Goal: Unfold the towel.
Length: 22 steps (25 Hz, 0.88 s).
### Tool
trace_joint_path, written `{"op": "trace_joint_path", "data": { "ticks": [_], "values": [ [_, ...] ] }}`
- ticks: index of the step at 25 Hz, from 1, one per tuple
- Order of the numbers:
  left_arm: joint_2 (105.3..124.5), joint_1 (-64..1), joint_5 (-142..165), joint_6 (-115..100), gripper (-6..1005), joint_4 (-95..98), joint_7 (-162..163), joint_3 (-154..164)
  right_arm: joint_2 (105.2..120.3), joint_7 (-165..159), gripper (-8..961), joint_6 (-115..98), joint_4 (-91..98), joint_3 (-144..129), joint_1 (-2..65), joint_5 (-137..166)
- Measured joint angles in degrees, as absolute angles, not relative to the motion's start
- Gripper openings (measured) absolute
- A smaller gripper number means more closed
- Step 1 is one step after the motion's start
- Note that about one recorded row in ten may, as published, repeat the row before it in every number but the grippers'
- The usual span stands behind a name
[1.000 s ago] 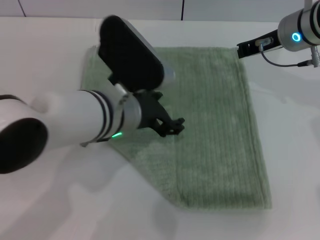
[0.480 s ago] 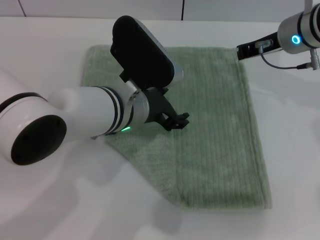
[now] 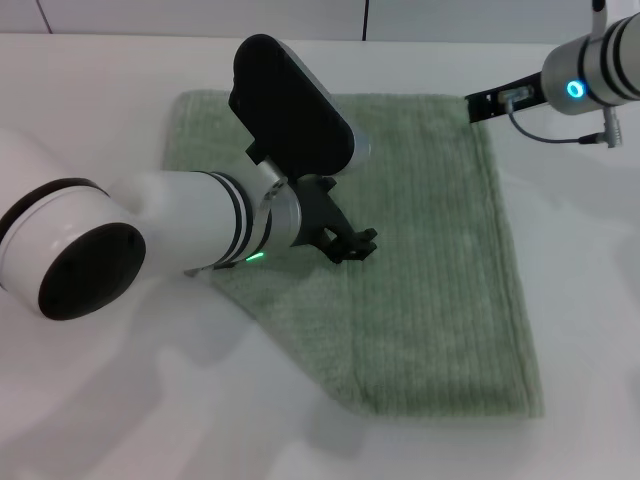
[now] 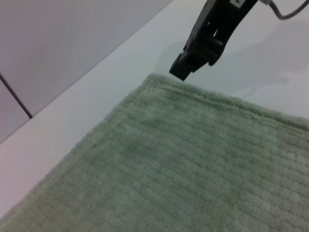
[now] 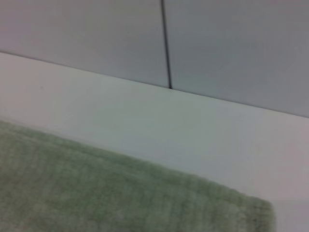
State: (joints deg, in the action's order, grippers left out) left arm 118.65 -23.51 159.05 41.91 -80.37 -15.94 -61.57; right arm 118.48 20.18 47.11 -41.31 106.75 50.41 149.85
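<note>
Left tool (image 3: 355, 245) (opening unclear) hovers over towel (image 3: 440, 250); right tool (image 3: 482, 103) at its far corner.

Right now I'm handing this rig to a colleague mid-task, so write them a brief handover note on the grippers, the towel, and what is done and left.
Left gripper: above the middle of the towel, holding nothing.
Right gripper: at the towel's far right corner; grip on it unclear.
Towel: lies flat on the white table, with an angled near-left edge that suggests a layer folded over on top.
Done: towel mostly flat.
Left: probably open the remaining fold.
</note>
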Motion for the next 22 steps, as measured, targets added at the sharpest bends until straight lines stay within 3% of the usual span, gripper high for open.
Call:
{"op": "trace_joint_path", "data": {
  "ticks": [22],
  "values": [
    [118.83,-28.0,158.9,41.8,781,-74.0,-12.1,-61.0,118.64,20.4,-2,43.8,-38.2,104.4,50.5,148.9]
  ]
}}
